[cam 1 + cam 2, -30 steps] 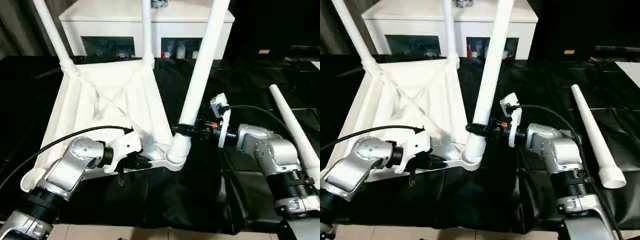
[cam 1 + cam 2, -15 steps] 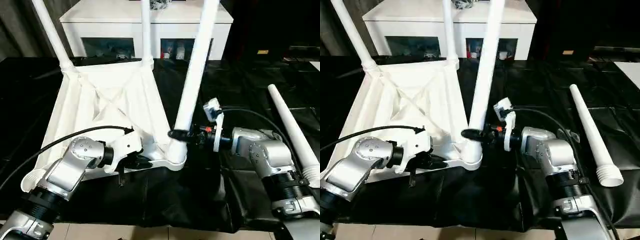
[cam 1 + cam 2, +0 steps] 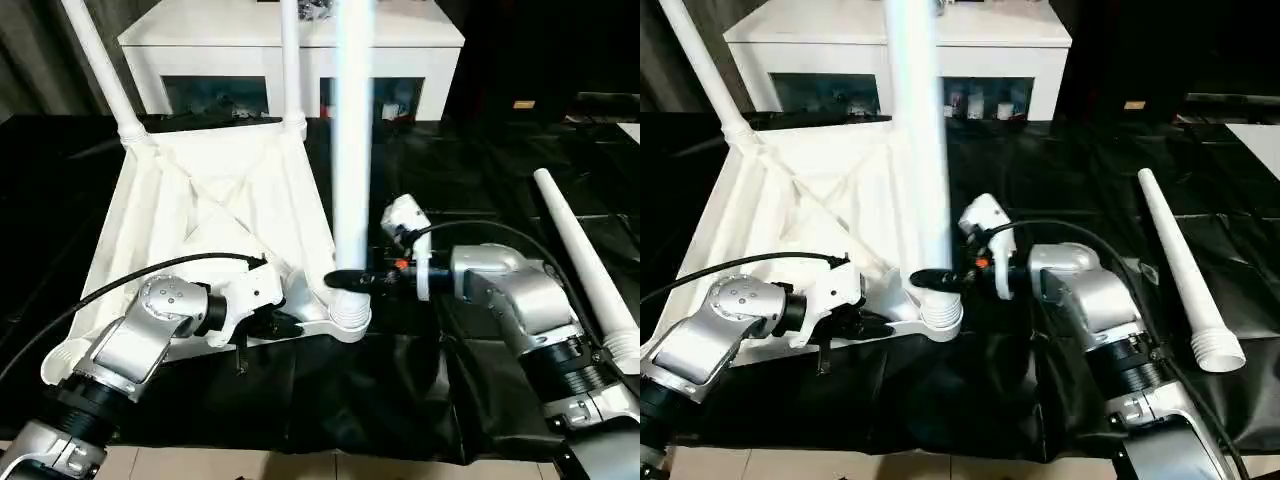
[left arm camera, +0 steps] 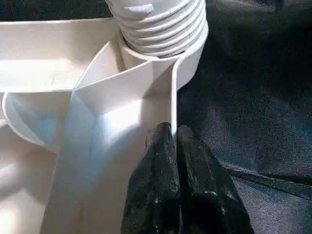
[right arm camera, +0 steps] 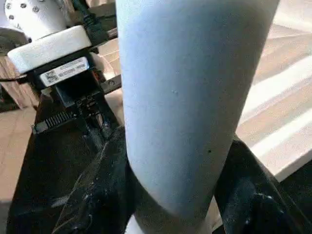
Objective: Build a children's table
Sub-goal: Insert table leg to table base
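Tabletop [image 3: 210, 215] lies underside up on black cloth [image 3: 400, 390], two legs up at far corners. Third leg [image 3: 352, 150] stands upright in near corner socket [image 3: 345, 318], right gripper [image 3: 345, 281] clamped around its base. Left gripper [image 4: 174, 146] pinches tabletop's rim beside socket. Spare leg [image 3: 585, 260] lies right, apart.

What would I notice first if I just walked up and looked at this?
Probably the tall white leg standing upright in the near corner socket of the upside-down tabletop, with the right gripper clamped around its base. The left gripper pinches the tabletop's edge beside it, and a spare leg lies on the black cloth at the right.
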